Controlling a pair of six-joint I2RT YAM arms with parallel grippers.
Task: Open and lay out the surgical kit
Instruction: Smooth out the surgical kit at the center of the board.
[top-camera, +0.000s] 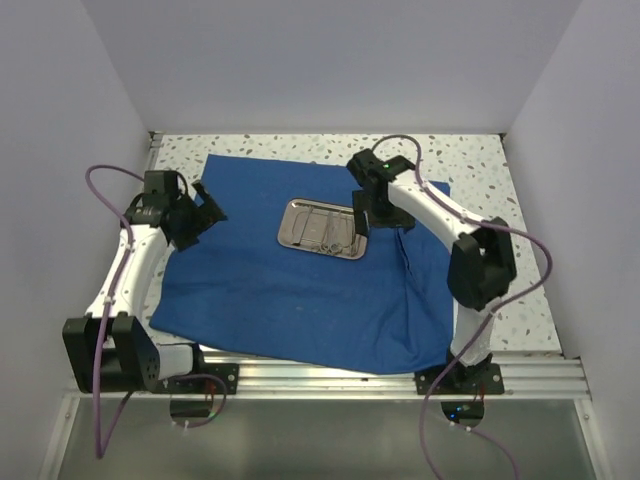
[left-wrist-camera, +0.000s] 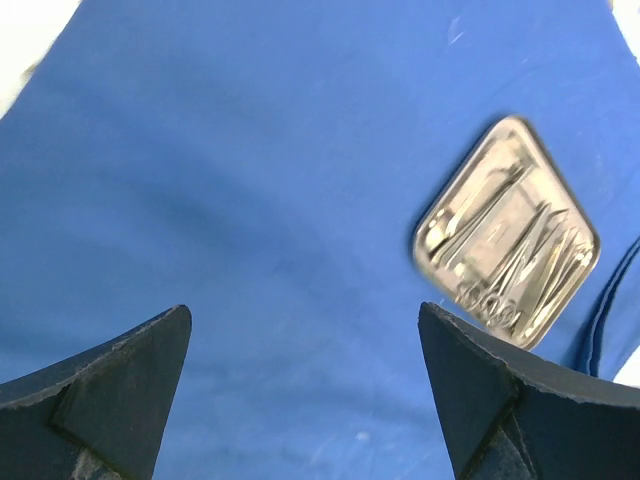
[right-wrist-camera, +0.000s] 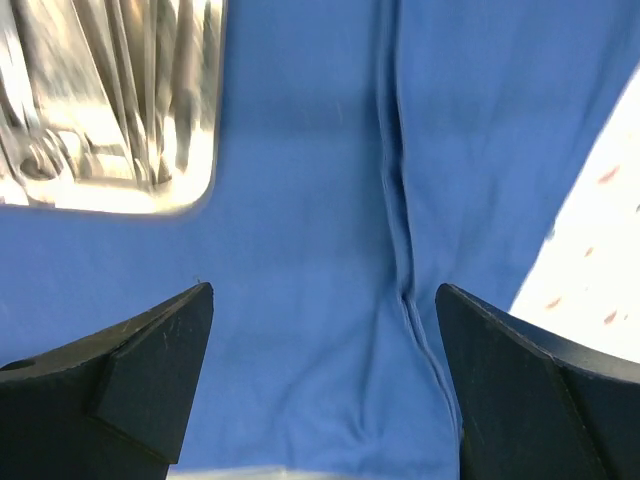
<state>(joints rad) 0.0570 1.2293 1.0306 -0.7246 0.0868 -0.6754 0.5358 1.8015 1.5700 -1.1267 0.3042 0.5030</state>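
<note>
The royal-blue cloth wrap lies spread open on the table. The shiny steel tray sits on it at centre back, with several slim silver instruments inside. My left gripper hovers over the cloth's left part, open and empty; the tray shows at the right of its view. My right gripper is open and empty just right of the tray, above a fold seam in the cloth. The tray corner shows at upper left of the right wrist view.
The speckled white tabletop shows around the cloth at the back and right. A metal rail runs along the near edge by the arm bases. Grey walls enclose the table on three sides.
</note>
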